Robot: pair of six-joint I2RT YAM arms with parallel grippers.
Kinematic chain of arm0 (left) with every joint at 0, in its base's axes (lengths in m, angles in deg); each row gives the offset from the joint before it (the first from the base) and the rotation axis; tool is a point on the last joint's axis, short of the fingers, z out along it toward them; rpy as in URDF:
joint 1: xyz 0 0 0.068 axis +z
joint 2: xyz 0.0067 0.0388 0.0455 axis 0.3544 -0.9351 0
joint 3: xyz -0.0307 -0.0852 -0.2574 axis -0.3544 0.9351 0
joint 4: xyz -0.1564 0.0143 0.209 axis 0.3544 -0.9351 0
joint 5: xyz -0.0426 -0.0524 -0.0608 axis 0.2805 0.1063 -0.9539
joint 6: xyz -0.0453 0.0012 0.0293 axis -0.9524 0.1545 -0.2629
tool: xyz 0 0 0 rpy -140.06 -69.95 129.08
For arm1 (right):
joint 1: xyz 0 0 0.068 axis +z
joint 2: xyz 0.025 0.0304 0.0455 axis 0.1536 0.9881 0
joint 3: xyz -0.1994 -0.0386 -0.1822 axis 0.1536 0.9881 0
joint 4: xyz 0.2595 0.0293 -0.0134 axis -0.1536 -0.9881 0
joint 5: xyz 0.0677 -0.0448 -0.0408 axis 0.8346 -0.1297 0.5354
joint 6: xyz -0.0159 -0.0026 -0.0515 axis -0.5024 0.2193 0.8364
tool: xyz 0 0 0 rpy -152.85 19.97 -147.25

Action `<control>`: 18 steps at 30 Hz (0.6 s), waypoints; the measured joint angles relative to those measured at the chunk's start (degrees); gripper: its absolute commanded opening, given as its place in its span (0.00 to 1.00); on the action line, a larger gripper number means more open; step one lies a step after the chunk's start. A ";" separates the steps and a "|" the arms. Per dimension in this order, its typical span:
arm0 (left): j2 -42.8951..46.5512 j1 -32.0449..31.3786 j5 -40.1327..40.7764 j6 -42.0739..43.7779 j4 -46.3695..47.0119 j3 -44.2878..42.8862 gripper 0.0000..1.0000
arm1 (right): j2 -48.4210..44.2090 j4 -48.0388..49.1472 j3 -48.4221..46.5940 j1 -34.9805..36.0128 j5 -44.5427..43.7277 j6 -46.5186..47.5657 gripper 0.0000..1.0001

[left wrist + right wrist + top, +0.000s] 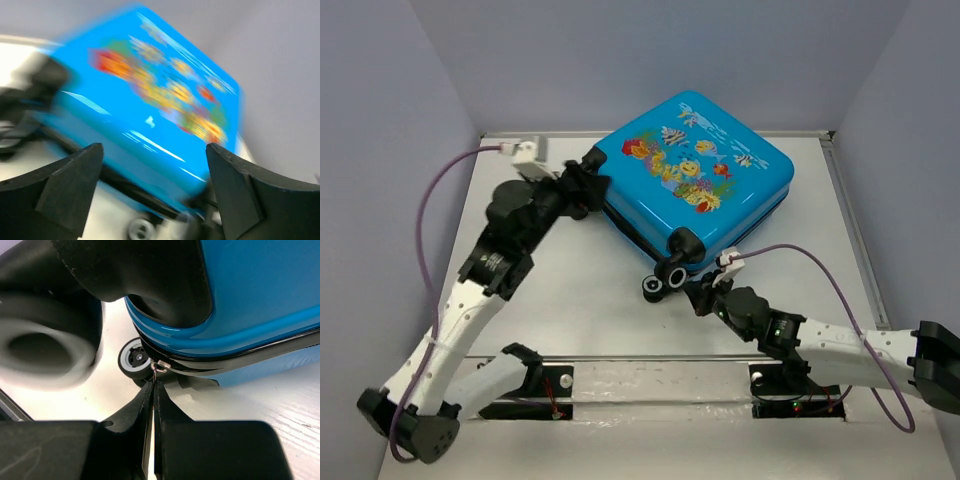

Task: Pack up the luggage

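The luggage point(695, 170) is a bright-blue hard-shell suitcase lying flat at the back middle of the table, fish print up and lid down. At its left corner my left gripper point(588, 182) stands open. The left wrist view is blurred; there the blue shell point(150, 100) lies ahead of the wide-apart jaws point(155, 165), clear of both pads. My right gripper point(698, 292) is at the near corner by the wheels. In the right wrist view it point(154, 386) is shut on the zipper pull point(160, 366), at the black zip line under the blue shell point(260, 290).
Black-and-white wheels point(665, 283) stick out at the suitcase's near corner, one small wheel point(133, 359) just left of the zipper pull. Pale walls close the table on the left, right and back. A metal strip point(650, 375) runs along the near edge between the arm bases.
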 measured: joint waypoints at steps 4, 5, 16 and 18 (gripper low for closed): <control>2.10 19.47 0.79 3.21 -2.71 -0.04 0.90 | -0.17 -0.55 -0.15 0.02 0.17 0.04 0.07; 1.42 21.22 0.61 4.00 -3.15 -0.13 0.90 | -0.17 -0.83 -0.28 0.02 0.22 0.09 0.07; -23.23 26.12 -7.56 20.37 -6.93 -4.28 0.93 | 0.31 -1.07 -0.55 0.00 0.33 0.28 0.07; -24.87 26.12 -7.67 22.56 -6.84 -6.54 0.93 | 0.31 -1.03 -0.55 0.00 0.42 0.44 0.07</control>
